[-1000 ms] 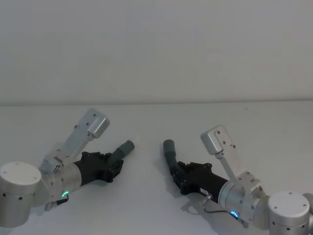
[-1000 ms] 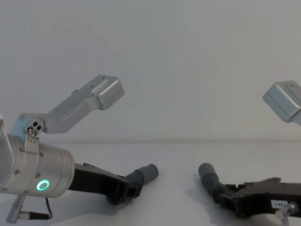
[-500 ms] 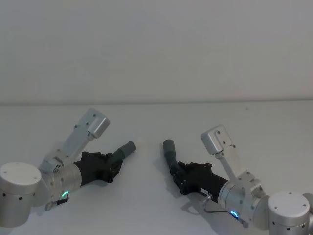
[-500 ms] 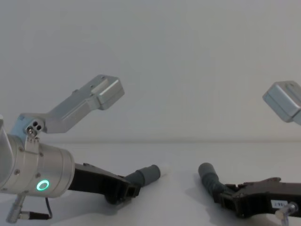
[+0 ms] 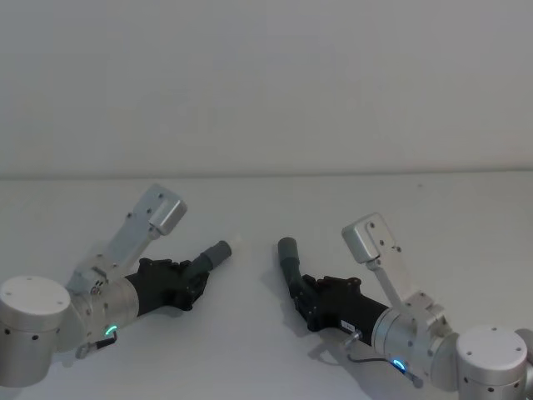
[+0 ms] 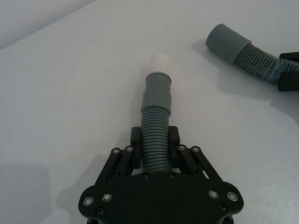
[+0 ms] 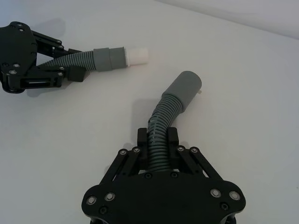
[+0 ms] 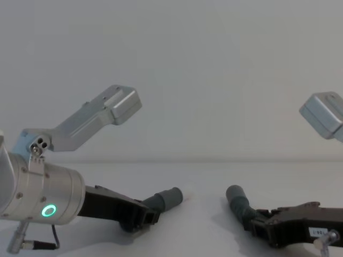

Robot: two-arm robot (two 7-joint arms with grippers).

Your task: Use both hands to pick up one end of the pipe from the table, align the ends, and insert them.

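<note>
Two ribbed dark grey pipe pieces lie low over the white table [image 5: 250,350]. My left gripper [image 6: 154,144] is shut on the ribbed part of the left piece [image 6: 155,135], whose grey cuff ends in a narrower white tip [image 6: 161,60]. In the head view that piece [image 5: 208,257] points toward the centre. My right gripper [image 7: 158,140] is shut on the bent right piece [image 7: 170,109]; its plain hollow cuff [image 5: 288,250] points up and away. The two ends sit a short gap apart, not aligned. In the chest view the left cuff [image 8: 169,197] points toward the right piece, but the right cuff [image 8: 236,196] points up and away.
A pale grey wall [image 5: 266,83] rises behind the table's far edge. Both wrist camera housings [image 5: 162,210] [image 5: 371,237] stick up over the arms. White table surface stretches between and beyond the two cuffs.
The left gripper and its pipe piece have hardly moved. The right arm and its piece have not moved.
</note>
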